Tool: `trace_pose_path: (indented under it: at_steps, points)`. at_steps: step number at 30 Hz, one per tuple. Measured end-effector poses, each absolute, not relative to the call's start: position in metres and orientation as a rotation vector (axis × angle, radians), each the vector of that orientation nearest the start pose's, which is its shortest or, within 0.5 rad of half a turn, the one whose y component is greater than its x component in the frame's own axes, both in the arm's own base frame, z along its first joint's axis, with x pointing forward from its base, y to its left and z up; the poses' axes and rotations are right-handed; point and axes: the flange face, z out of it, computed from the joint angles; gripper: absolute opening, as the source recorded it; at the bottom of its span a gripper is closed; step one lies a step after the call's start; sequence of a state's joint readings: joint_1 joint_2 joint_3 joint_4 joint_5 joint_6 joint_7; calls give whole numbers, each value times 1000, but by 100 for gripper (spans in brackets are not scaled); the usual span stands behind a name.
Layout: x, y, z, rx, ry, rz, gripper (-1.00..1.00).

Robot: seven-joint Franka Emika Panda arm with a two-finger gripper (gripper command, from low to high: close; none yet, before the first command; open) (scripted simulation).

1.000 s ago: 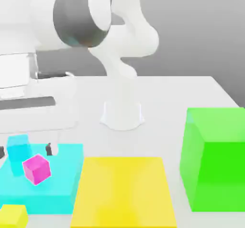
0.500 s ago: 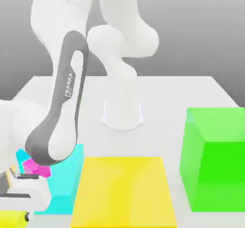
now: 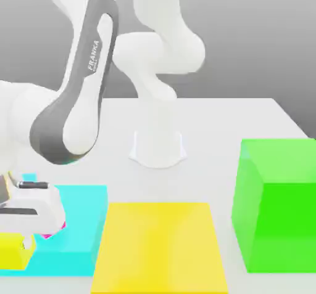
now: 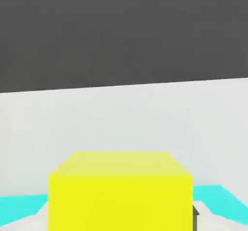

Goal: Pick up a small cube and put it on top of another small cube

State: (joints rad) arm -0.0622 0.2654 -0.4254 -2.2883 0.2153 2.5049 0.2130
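The small cube [image 3: 11, 256], plain yellow, sits at the exterior view's lower left, just in front of the flat cyan block [image 3: 77, 234]. My gripper [image 3: 15, 245] is lifting it up, with the white hand [image 3: 31, 211] right over it. In the hand view the yellow cube [image 4: 120, 191] sits between my fingers, with one dark fingertip [image 4: 195, 216] at its side. The gripper [image 4: 121, 218] is shut on this cube. My hand and forearm cover the back left part of the cyan block.
A wide flat yellow slab [image 3: 159, 246] lies front and centre, next to the cyan block. A big green block [image 3: 278, 203] stands at the exterior view's right. The arm's white base [image 3: 157, 148] stands mid-table, behind them.
The arm swung down to the lower left and the open jaws closed on the yellow cube. That cube now sits higher in the exterior view than before.
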Motion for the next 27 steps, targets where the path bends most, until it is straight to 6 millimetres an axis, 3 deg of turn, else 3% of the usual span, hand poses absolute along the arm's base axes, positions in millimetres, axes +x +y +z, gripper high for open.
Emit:
trace_pose_path:
  at_steps: [10,12,15,16,22,24,27]
  points:
    - [402,-228,310,-2815,1372,10,-100]
    - [396,-223,304,-2818,1372,4,-100]
    - [395,-221,270,-2821,1368,2,-100]
    - [395,-220,259,-2824,1368,2,100]
    - [394,-221,254,-2824,1372,1,100]
    - [394,-223,267,-2820,1376,1,100]
    - [394,-223,303,-2820,1377,1,100]
